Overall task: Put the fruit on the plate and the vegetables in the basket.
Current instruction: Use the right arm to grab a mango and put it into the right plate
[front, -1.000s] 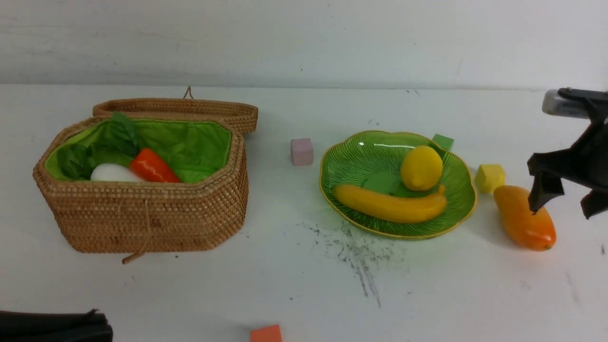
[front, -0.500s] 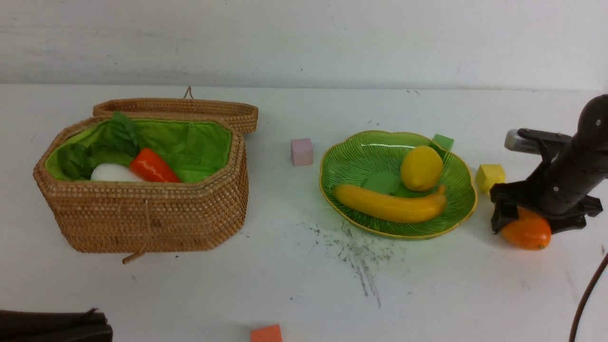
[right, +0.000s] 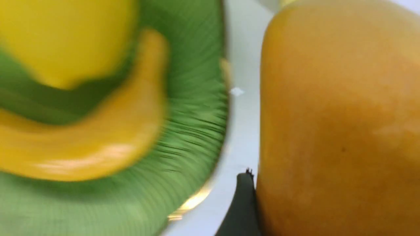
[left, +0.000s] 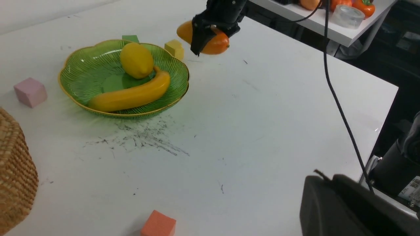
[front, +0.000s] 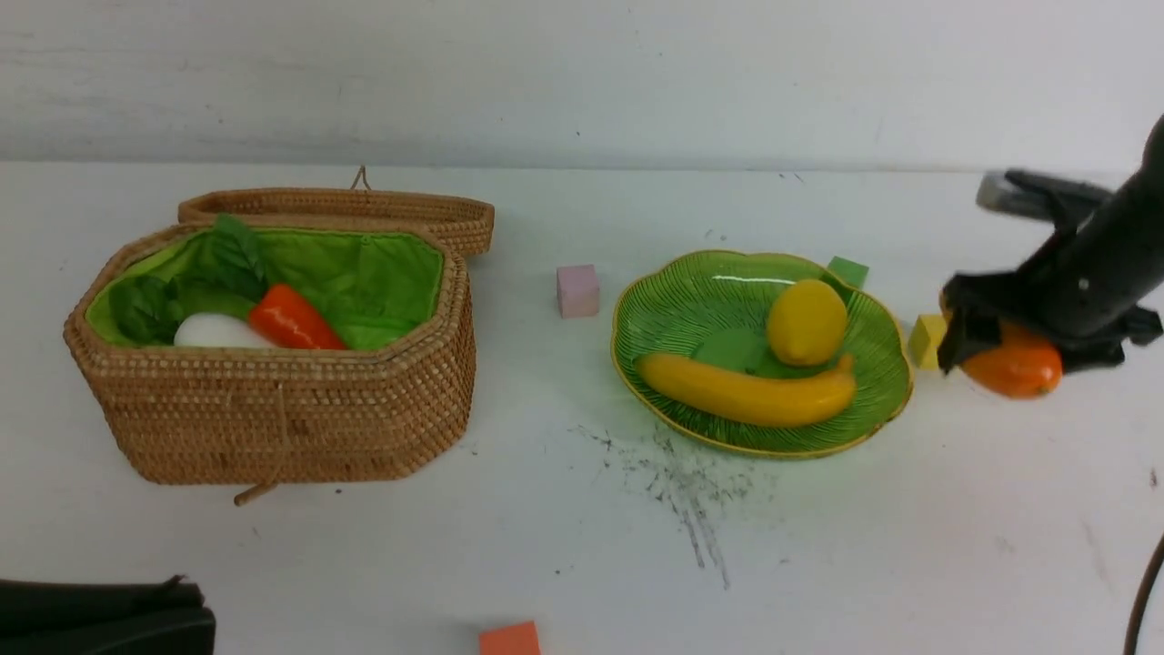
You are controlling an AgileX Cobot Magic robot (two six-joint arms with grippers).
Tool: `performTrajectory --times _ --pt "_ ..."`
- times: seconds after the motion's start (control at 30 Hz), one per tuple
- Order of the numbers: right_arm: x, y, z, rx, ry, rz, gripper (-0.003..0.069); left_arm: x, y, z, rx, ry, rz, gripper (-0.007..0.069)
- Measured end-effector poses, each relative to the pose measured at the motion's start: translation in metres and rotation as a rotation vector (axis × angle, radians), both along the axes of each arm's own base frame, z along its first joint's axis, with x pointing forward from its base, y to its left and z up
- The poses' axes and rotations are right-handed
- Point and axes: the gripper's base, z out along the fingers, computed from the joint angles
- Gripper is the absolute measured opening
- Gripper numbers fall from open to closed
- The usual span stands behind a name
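Note:
My right gripper [front: 1023, 346] is shut on the orange-yellow mango [front: 1018, 371] and holds it off the table, just right of the green plate [front: 700, 291]. The banana [front: 746, 393] and the lemon [front: 807, 321] lie on that plate. In the right wrist view the mango [right: 338, 131] fills the space beside one dark fingertip [right: 241, 203], with the plate's rim [right: 200, 131] close by. The wicker basket [front: 273, 409] stands open at the left, holding the carrot [front: 291, 318], the white radish [front: 214, 332] and dark green leaves [front: 155, 305]. My left gripper [left: 328, 186] rests shut at the near left edge.
A yellow cube [front: 926, 339] sits between the plate and the held mango. A green cube [front: 847, 270] lies behind the plate, a pink cube [front: 577, 289] between plate and basket, an orange cube [front: 509, 639] at the near edge. The basket lid [front: 364, 205] lies open behind.
My right gripper dropped onto the mango, closed round it and lifted it off the table, a little toward the plate. The left arm has stayed put.

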Motion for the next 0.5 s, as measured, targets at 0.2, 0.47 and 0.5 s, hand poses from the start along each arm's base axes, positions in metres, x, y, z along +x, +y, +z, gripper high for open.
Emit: performTrajectory --times 0.2,0.47,0.5 --pt "0.007 0.082 0.047 0.077 -0.297 0.233 0.0581 0.006 0.002 0.007 -0.035 -0.087 0.055 0.0033" --pt "0.026 0.132 0.001 0.048 -0.34 0.304 0.0581 0.01 0.002 0.009 -0.041 -0.115 0.082 0.0038" --pt "0.027 0.137 -0.007 0.046 -0.33 0.31 0.0581 0.01 0.003 0.009 -0.027 -0.127 0.089 0.0039"
